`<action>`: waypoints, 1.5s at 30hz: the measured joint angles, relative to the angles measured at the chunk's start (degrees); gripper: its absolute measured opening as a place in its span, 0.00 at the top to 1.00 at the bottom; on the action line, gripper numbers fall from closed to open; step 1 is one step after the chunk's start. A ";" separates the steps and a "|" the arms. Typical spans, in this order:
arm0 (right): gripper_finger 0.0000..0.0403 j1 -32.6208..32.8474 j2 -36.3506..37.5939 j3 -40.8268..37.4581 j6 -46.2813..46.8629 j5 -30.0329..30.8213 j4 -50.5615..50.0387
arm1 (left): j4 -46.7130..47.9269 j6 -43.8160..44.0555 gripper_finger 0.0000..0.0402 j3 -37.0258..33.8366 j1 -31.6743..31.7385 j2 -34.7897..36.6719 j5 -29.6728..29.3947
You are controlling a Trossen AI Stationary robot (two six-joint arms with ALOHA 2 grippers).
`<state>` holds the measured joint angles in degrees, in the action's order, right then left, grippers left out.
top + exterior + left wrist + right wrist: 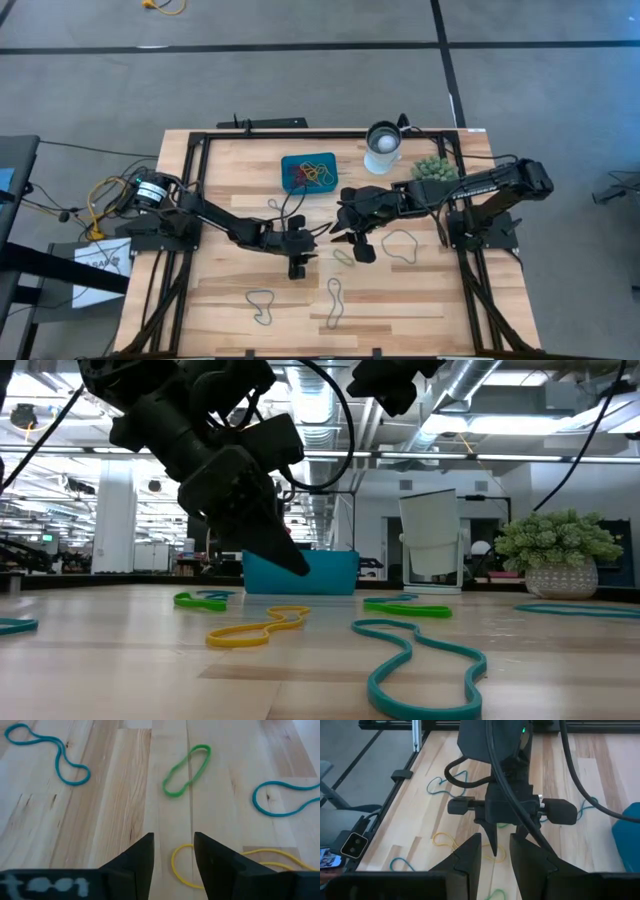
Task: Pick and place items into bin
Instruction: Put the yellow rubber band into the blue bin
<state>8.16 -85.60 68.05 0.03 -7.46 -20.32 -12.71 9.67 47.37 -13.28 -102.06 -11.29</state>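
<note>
My left gripper (173, 842) is open and slants down close over the table, one finger on either side of one end of a yellow band (181, 867) that lies flat on the wood. In the low view its fingertips (295, 563) hang just above the table, in front of the teal bin (320, 572). A green band (186, 770) and two teal bands (50, 752) (285, 797) lie beyond it. The bin (308, 172) at the table's far middle holds several coloured bands. My right gripper (340, 235) is open, held higher, facing the left gripper (495, 837).
A white-and-metal cup (382, 147) and a spiky green plant ball (432, 168) stand at the far right. More loose bands lie near the front edge (260, 305) (333, 302) and under the right arm (400, 243). Black frame rails run along the table's edges.
</note>
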 joint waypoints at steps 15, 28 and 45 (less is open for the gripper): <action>0.76 0.00 0.00 0.00 0.02 0.00 -0.03 | 0.35 0.44 0.68 0.00 0.00 -0.02 0.79; 0.76 0.00 0.00 0.00 0.00 0.00 -0.09 | 0.39 0.88 0.68 -0.02 0.07 -0.02 0.83; 0.76 0.00 0.00 0.00 0.01 -0.01 -0.09 | 0.38 0.87 0.68 -0.04 0.09 -0.02 0.83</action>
<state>8.16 -85.60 68.05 0.04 -7.48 -20.40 -12.33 10.55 47.33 -13.19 -102.08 -10.46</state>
